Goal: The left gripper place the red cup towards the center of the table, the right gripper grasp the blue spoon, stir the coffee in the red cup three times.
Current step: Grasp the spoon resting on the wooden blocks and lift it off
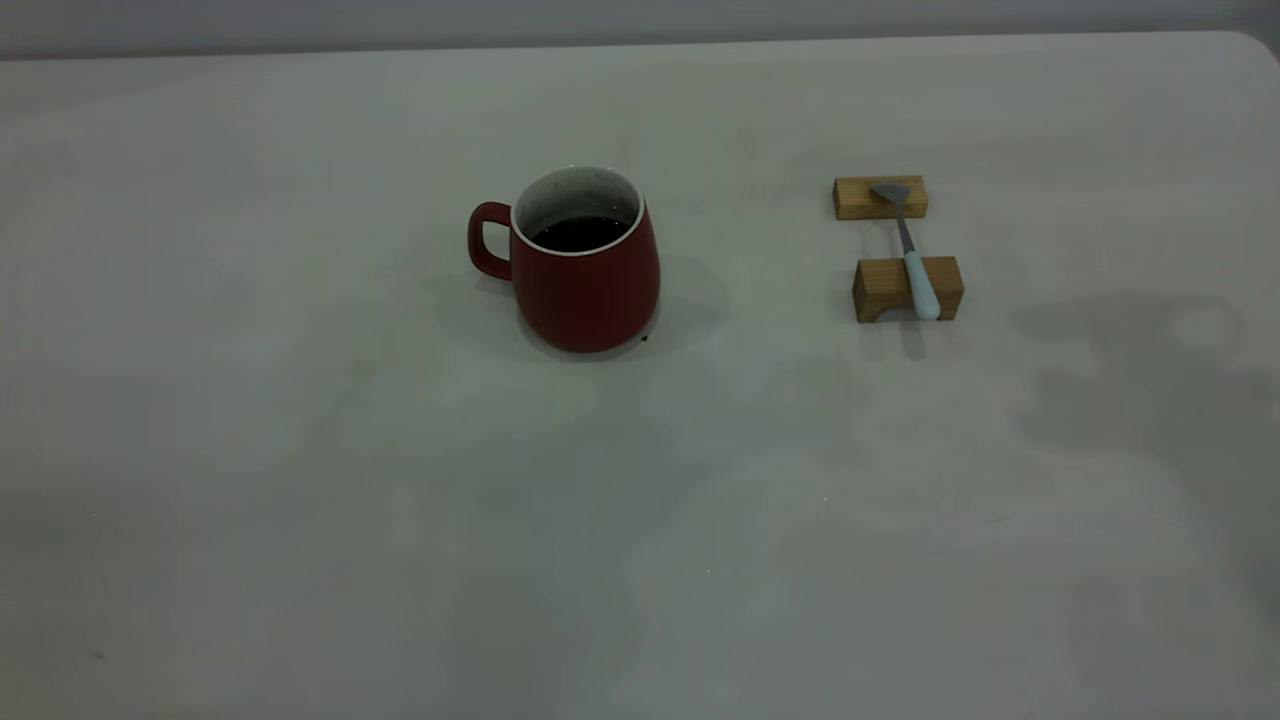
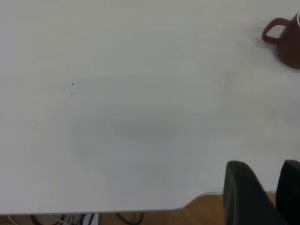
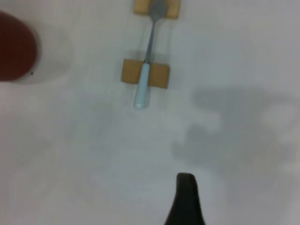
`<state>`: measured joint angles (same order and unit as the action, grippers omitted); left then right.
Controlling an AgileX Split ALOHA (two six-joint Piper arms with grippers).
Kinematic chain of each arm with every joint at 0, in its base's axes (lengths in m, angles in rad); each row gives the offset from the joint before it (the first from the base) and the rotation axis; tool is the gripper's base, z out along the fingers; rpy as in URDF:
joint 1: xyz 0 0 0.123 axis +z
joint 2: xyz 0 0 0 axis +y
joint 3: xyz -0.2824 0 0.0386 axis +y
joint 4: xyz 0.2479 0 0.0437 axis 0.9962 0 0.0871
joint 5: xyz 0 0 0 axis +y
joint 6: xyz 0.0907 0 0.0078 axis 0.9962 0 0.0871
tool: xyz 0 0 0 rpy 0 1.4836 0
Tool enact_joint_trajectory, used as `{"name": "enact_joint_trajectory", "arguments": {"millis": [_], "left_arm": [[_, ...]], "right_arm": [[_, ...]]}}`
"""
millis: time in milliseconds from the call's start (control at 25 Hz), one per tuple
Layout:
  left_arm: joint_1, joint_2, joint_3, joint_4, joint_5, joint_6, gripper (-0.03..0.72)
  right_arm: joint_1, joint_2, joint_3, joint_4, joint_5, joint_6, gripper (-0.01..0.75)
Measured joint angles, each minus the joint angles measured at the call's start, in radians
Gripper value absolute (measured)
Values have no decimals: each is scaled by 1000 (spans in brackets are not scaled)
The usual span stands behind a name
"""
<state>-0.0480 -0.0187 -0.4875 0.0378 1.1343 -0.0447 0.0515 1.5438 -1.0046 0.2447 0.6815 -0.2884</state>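
From my station I see the red cup standing upright near the middle of the tabletop, closer to the far edge than the near one, its handle turned toward the left side, with dark coffee low inside the speckled white wall. Well apart from it toward the right edge, the blue spoon lies bridged across two wooden blocks, its metal bowl on the far block and its pale handle over the near one, the handle end jutting past it.

Neither arm shows in the exterior view. In the left wrist view, two dark fingers of the left hand stand with a gap between them near the tabletop's near edge, so I read that hand as partly closed, though I cannot tell whether it holds anything; the cup sits far off from it. In the right wrist view only one dark finger of the right hand shows, short of the spoon handle, but that hand is open.

The cup looks already central, so I judge the spoon grasp comes next. My worries: the slim handle could slip or roll off the blocks if pinched off-centre, a block could get dragged along, and a hard stir could tip the cup or slop coffee over the rim.

I can read no brand, label or writing anywhere.
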Motion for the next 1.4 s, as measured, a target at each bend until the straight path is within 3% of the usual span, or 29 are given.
{"name": "enact_joint_trajectory", "arguments": {"millis": [360,800,1400], "left_arm": [[0,0,0,0,0,0,241],[0,0,0,0,0,0,241],[0,0,0,0,0,0,241]], "right_arm": [[64,303,-106,32,-88,-82,680],[150,598,-258,35,-105,-86,673],[159,735,-321,92,-109,-57,670]]}}
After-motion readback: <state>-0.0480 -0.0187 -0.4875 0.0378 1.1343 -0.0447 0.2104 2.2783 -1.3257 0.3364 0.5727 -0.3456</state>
